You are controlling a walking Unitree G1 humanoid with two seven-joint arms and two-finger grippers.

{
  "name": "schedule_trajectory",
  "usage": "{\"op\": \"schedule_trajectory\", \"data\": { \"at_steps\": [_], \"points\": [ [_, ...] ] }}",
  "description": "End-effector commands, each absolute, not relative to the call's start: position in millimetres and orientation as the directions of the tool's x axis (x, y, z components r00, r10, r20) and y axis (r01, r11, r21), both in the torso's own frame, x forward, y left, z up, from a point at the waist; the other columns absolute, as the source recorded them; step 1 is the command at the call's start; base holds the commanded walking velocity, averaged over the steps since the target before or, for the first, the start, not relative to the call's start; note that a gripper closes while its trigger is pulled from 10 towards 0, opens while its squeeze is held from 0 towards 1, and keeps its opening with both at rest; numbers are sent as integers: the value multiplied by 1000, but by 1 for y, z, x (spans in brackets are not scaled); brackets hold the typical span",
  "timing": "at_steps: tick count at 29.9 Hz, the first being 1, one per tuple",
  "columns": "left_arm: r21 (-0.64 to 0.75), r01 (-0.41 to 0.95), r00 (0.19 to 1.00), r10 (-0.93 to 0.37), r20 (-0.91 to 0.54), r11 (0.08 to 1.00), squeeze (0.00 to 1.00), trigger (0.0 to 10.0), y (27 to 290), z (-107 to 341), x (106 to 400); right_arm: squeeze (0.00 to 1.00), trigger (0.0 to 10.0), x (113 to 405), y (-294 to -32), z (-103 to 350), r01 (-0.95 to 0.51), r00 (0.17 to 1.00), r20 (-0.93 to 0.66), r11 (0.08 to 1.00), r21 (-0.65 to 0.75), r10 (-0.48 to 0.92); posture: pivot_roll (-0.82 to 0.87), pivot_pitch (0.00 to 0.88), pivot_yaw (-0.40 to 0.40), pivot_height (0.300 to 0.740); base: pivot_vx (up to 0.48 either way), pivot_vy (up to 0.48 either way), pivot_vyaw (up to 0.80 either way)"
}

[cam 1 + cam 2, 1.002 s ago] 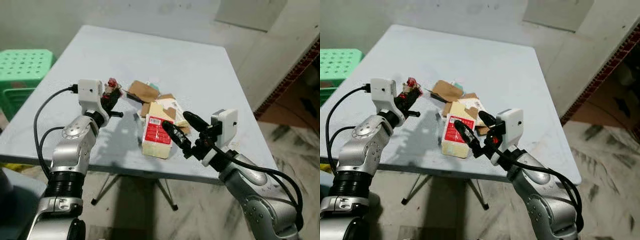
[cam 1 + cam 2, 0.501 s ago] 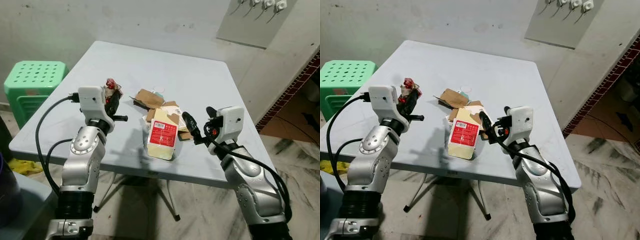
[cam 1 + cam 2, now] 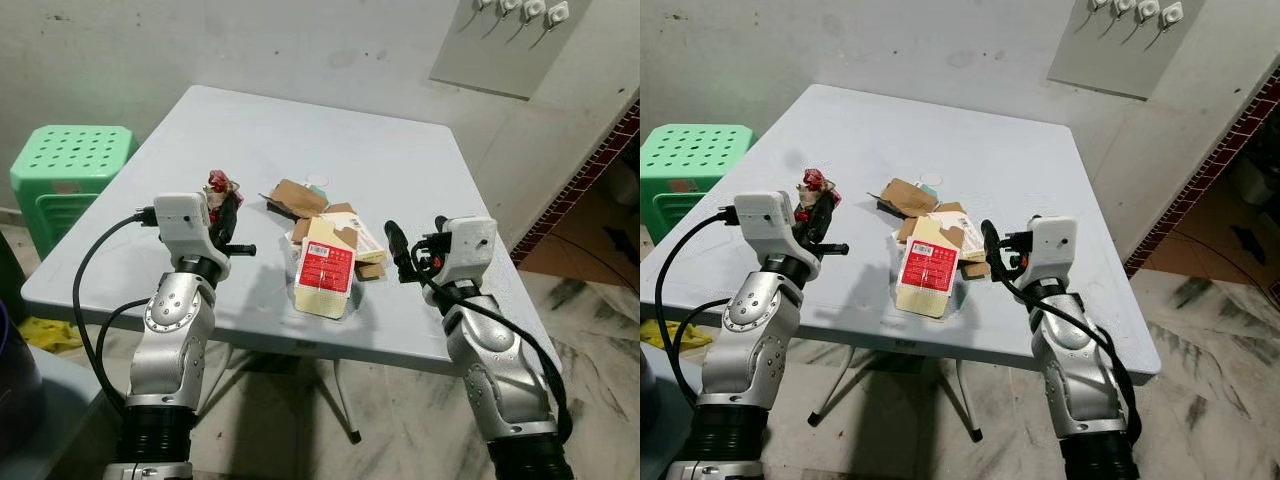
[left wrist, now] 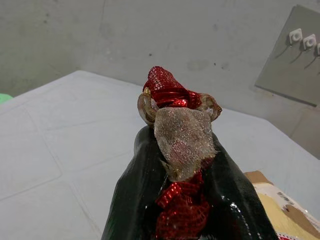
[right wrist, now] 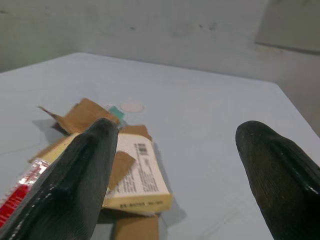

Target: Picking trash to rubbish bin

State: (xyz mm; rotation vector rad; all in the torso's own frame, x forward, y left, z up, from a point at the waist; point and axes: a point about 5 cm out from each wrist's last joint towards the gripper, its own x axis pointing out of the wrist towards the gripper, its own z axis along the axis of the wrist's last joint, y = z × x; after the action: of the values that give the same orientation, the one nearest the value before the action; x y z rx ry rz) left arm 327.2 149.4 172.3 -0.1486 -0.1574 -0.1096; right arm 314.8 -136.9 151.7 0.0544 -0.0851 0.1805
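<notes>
Two grippers are raised over the near edge of the pale blue table. Left of the red-and-cream carton, the left gripper has its fingers closed tight on a crumpled red mesh wrapper, held clear of the tabletop. Right of the carton, the right gripper holds its fingers wide apart with nothing between them. Torn brown cardboard scraps lie just behind the carton

The pale blue table spreads ahead of both my grippers. Between them lies a cream carton with a red label, touching torn brown cardboard pieces beyond it, with a small white disc farther off.
</notes>
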Motion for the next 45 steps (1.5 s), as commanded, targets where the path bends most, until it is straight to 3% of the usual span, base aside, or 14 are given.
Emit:
{"op": "schedule_trajectory", "data": {
  "at_steps": [1,13,24,45],
  "points": [
    [-146,107,986,-86,145,983,0,10000,147,172,330,0,10000,316,-147,150,-124,988,98,991,43,119,64,0,-126,740,0,0,0],
    [-106,141,982,-126,137,984,0,10000,140,173,337,0,10000,319,-156,142,-50,994,98,999,-8,51,50,0,-108,740,0,0,89],
    [-93,208,972,-196,129,974,0,10000,129,170,333,0,10000,319,-157,136,-34,995,95,999,-35,38,52,0,-98,740,0,0,800],
    [-114,95,990,-83,112,989,0,10000,150,171,344,0,10000,323,-159,137,-56,993,99,997,-58,61,69,0,-128,740,-23,75,800]
  ]
}}
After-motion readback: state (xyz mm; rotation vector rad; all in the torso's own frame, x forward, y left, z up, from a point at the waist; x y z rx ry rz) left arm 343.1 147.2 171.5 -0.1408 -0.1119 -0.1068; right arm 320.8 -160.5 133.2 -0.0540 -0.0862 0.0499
